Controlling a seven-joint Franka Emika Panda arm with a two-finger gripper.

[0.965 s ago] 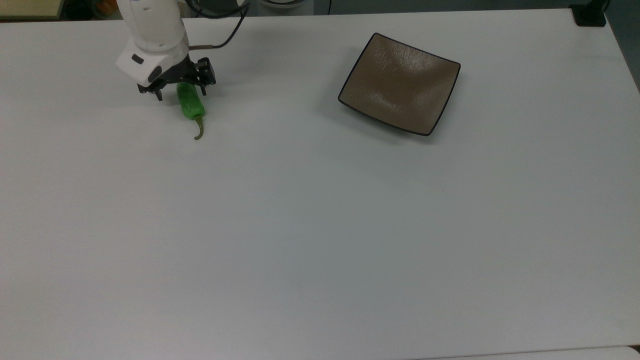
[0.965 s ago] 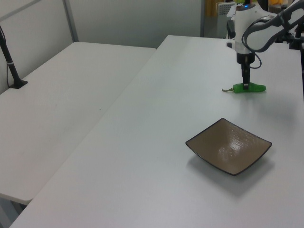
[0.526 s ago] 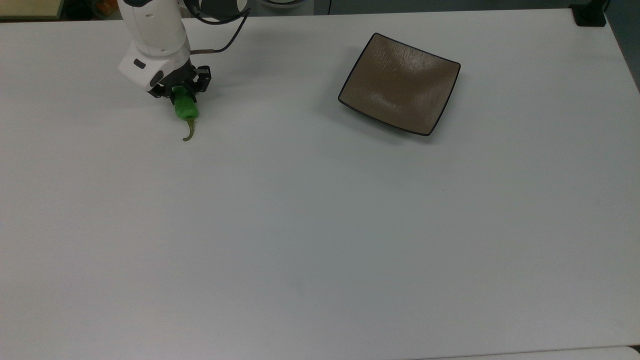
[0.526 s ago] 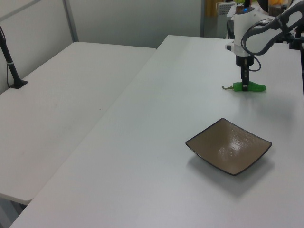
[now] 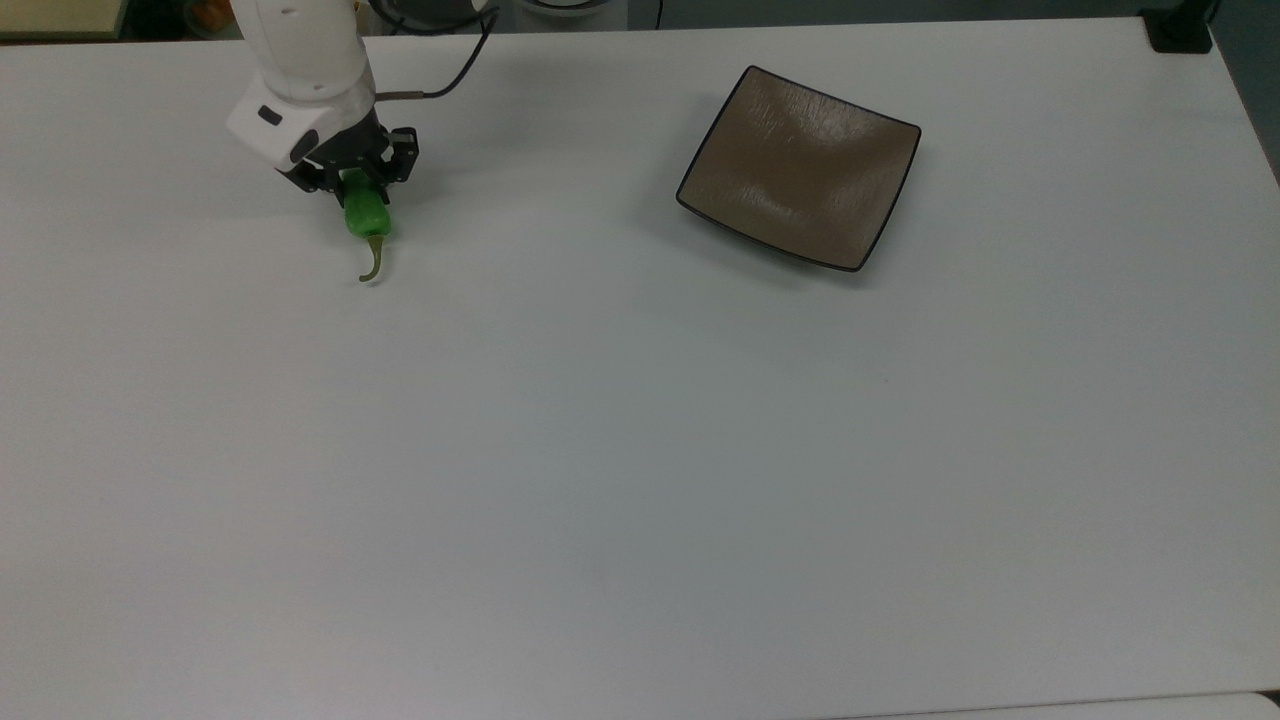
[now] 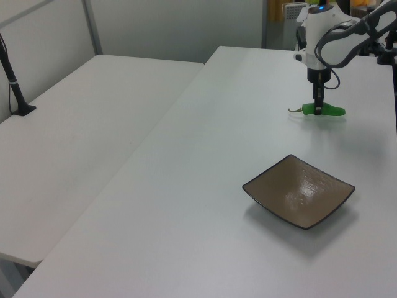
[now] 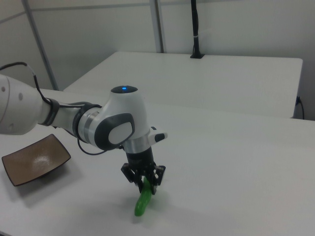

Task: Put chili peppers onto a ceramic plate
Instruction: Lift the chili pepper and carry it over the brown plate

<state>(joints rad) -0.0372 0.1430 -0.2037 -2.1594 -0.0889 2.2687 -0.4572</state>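
**Pepper gripped at the far corner, plate waiting across the table**

The gripper is closing its two fingers on the chili pepper, pinching the green body crosswise near its middle, which looks like a sensible place to take hold, since the fat part gives the pads something to bite on and the load balances. The fingers are pointing straight down, as the left view shows at the gripper, so the pepper is hanging level, and a gap of pale table beneath it suggests it is clearing the surface slightly. Its thin curved stem is trailing free beyond the fingers, toward the bottom of the top view. In the right view the pepper is jutting out below the gripper.

The ceramic plate is sitting bare, well apart from the pepper, toward the top view's right. The white table between them is offering an open path for the carry.
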